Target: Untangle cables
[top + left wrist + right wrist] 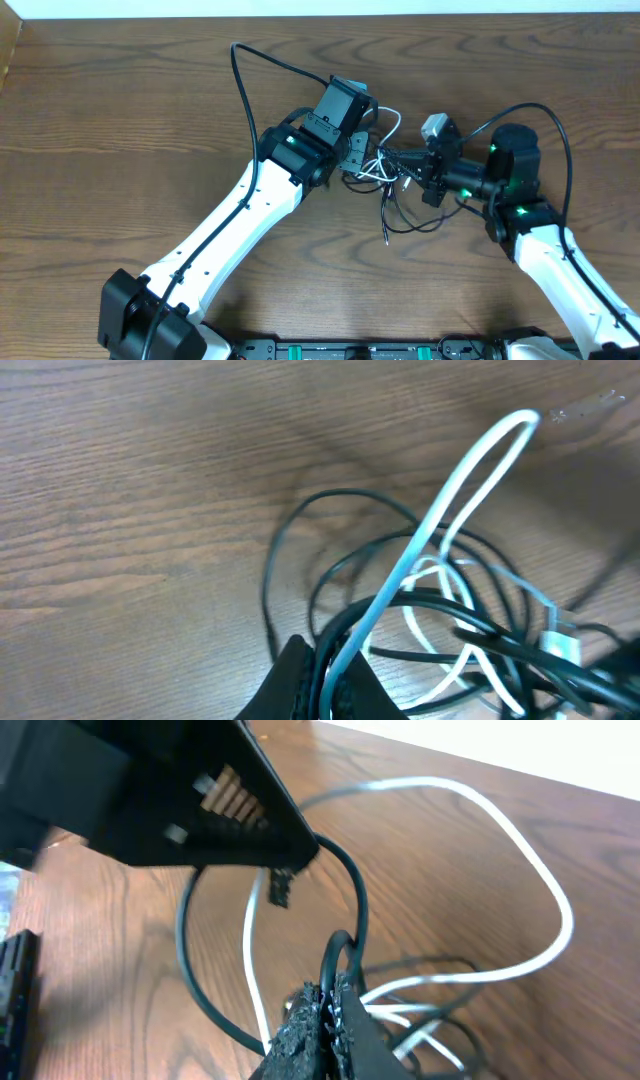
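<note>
We are in the middle of the pulling-apart step. The tangle (383, 170) hangs between the two arms above the middle of the brown wood-grain table (120, 120). Some black slack trails down onto the wood on the near side.

The left gripper (325, 672) is pinched closed. The thin white cord (425, 538) runs straight up out of its fingertips into a tall loop, and black strands crowd close beside it. We judge that the white one is what it holds, though a black strand may be caught in there too.

The right gripper (325, 1010) is also clamped tight, on the thin black cord (358, 905), which arches up out of its fingers in a round loop. In the right wrist view the white loop sweeps wide behind that arch.

The two cords cross several times near the left fingers, so they are not yet free. We think the next move calls for drawing the grippers slowly apart, each pulling its own colour. We should watch for a loop cinching into a knot; if one does, one side will need to re-grip nearer a plug end.
</note>
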Controlling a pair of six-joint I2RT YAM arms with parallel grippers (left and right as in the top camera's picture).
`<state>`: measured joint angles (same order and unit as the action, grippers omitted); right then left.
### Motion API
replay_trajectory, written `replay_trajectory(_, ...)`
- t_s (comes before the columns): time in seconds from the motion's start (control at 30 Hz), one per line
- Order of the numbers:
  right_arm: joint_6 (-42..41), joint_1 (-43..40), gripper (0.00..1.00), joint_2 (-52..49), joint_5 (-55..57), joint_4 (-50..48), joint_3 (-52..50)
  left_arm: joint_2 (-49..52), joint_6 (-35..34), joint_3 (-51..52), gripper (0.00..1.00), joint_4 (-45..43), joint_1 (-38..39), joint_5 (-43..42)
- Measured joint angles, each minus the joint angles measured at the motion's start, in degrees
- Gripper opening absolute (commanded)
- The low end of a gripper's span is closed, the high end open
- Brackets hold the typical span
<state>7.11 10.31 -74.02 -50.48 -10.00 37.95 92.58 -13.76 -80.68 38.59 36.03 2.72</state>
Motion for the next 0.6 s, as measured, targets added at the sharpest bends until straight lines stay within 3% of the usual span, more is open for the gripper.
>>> replay_trajectory(0.33,-0.83,-0.02,0.01,3.67,-1.2,-5.53,-0.04,4.13,-1.29,0.0,0.08,1.53,-0.02,-0.96)
replay_trajectory(0.6,-0.81,-0.02,0.01,3.93,-0.42,-4.0,-0.04,6.01,-1.29,0.0,0.08,1.51,0.0,-1.31)
